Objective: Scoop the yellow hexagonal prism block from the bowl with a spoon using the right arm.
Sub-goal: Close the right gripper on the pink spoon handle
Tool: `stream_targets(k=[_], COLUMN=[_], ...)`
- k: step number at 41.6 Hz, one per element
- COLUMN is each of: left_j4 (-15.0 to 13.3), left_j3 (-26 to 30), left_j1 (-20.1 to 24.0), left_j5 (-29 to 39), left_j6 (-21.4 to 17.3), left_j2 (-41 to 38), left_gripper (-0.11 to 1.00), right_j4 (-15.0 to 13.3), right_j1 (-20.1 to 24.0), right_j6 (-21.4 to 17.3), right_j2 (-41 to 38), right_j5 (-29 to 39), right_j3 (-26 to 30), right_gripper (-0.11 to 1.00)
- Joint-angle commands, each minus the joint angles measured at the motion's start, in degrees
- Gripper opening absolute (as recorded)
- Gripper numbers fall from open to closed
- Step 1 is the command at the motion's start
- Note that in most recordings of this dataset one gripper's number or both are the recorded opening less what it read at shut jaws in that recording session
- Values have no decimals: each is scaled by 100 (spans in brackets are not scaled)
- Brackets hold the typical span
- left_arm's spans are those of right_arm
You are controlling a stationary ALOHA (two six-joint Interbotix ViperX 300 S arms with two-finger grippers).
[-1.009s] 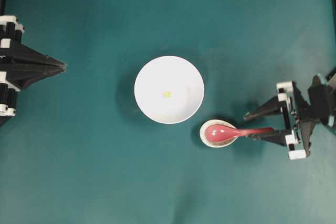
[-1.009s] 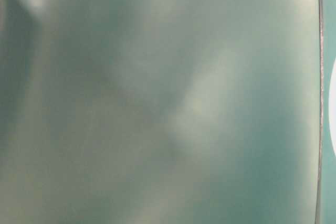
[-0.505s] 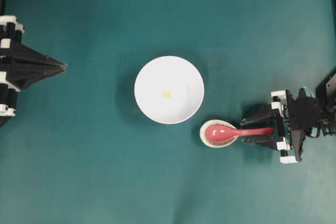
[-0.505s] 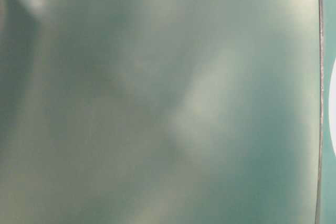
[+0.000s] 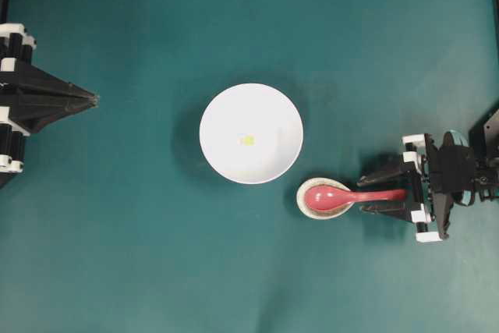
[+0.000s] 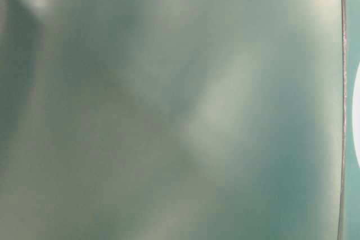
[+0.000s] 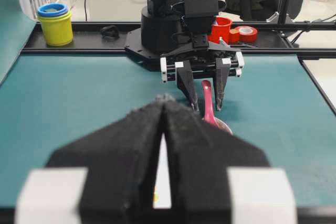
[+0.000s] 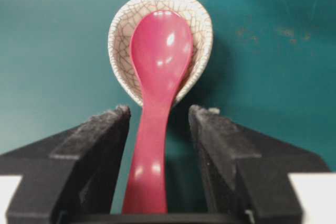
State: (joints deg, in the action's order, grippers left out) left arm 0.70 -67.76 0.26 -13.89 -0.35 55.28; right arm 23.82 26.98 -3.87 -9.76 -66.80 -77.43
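A: Where is the spoon [image 5: 351, 195] found relative to the right pincer [image 5: 374, 190]?

B: In the overhead view the handle is seen between the two black fingers [image 8: 89, 150] of the right pincer, which are held wide apart. In the right wrist view a gap is visible on each side of the handle, so the spoon is straddled but not clamped. Its oval scoop is laid in the speckled spoon rest [image 5: 321, 199], at about 9 o'clock from the pincer.

A: And the bowl [image 5: 251, 133]?

B: The white bowl is placed near the middle of the green worktop [image 5: 156, 255], at about 10 o'clock from the spoon rest and just beside it. The yellow hexagonal prism block [image 5: 248, 140] is seen inside the bowl, close to its centre, well apart from the right pincer.

A: How is the left pincer [image 5: 95, 100] held?

B: It is kept at the 9 o'clock side of the worktop, far from the bowl. Its fingers are pressed together and nothing is held between them.

A: Can any writing or brand be read?

B: None can be read. In the left wrist view a yellow cup with a blue rim [image 7: 55, 23] and a red tape roll [image 7: 245, 33] are seen behind the worktop, but no label can be made out on them. The table-level view is mostly a blurred green surface.
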Motion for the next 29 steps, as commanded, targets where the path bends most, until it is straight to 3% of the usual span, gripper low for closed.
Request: stream_targets(k=[1, 13, 17, 22, 29], left_j4=[9, 9, 9, 9, 9], left_j3=[114, 114, 123, 123, 114], left_j1=[9, 9, 9, 18, 9], left_j5=[-35, -9, -9, 0, -9], left_j6=[-9, -9, -9, -9, -9], left_j2=[-53, -53, -53, -53, -53], left_gripper=[0, 0, 0, 0, 0], right_j4=[9, 35, 44, 44, 44], right_j1=[26, 26, 18, 18, 18], right_j6=[70, 264, 264, 264, 264], right_j2=[62, 62, 62, 70, 255], right_j5=[-53, -44, -26, -26, 0], right_j3=[26, 62, 79, 79, 70], right_gripper=[56, 53, 44, 24, 23])
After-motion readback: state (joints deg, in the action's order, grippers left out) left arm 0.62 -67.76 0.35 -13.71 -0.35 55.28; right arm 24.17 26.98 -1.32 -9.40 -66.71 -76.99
